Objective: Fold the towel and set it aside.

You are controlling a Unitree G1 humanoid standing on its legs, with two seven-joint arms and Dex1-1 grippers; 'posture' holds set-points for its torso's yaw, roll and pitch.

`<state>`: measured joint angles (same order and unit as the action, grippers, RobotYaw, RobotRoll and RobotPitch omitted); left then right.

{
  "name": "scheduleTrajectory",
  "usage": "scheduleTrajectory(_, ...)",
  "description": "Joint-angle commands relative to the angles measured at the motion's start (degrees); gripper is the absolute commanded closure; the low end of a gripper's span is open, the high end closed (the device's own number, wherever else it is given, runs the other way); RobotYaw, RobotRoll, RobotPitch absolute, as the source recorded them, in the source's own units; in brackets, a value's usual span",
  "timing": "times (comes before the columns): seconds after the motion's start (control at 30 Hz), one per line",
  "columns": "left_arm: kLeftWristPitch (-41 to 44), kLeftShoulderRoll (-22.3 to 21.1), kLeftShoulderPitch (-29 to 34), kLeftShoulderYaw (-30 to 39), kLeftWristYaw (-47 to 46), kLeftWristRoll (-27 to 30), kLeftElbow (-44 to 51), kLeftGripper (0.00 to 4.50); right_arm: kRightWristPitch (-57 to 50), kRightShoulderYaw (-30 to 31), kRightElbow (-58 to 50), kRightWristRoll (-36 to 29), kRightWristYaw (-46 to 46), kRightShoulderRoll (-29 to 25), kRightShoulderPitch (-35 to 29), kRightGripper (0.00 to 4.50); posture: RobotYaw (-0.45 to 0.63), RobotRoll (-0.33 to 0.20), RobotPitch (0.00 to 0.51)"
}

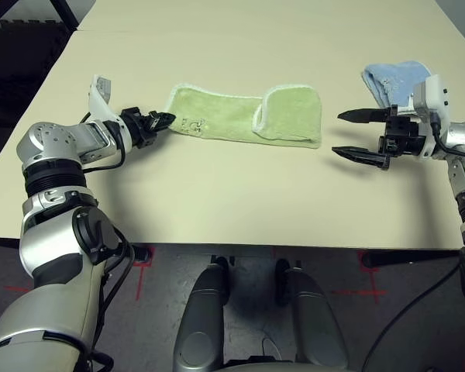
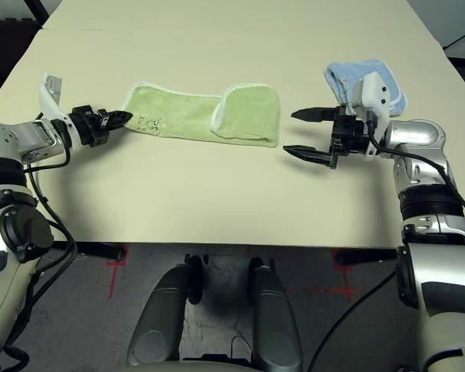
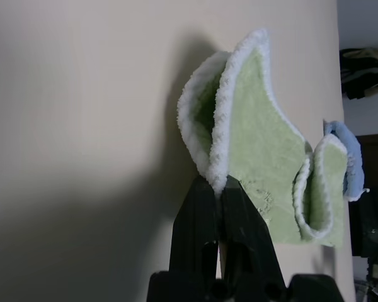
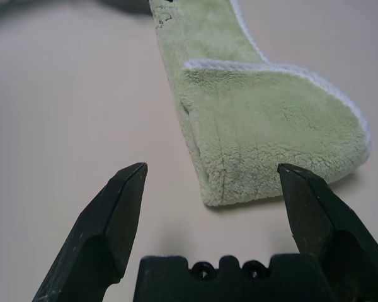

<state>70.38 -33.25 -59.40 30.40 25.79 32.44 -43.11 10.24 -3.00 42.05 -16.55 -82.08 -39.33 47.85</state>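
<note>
My left jaws (image 1: 164, 119) are pinched tight on the white edge of the green towel (image 1: 240, 116), at the end with the little dark doodle; I hold it there so I can lift that end and fold it over; the towel lies in the middle of the tan surface (image 1: 240, 201), with its other end already flopped back on itself; my right jaws (image 1: 363, 136) hang wide, near that folded end, holding nothing; a small blue towel (image 1: 391, 81) sits behind them.
</note>
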Motion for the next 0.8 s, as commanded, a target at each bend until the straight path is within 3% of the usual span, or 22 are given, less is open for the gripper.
scheduleTrajectory(0.03, 3.02, -3.46, 4.03, -1.53, 2.35, 0.86, 5.07, 4.44, -0.14, -0.07, -0.3, 0.52, -0.3, -0.52, -0.58, 0.0, 0.04, 0.0, 0.251)
scheduleTrajectory(0.4, 5.66, -5.37, 7.93, 0.78, 1.95, 3.18, 12.98, 4.44, -0.01, 0.47, 2.32, 1.41, -1.24, 0.18, 1.14, 0.0, 0.07, 0.0, 0.25)
scheduleTrajectory(0.63, 9.32, -7.18, 3.6, -5.93, 7.7, 5.32, 16.56, 4.44, -0.13, 0.43, 3.16, 2.1, -1.84, 0.4, 1.7, 0.0, 0.07, 0.0, 0.25)
scheduleTrajectory(0.8, 12.93, -4.26, -3.43, -8.11, 10.25, 8.97, 19.45, 4.44, 0.19, 0.24, 3.6, 2.45, -1.7, 0.4, 1.92, 0.0, 0.07, 0.0, 0.251)
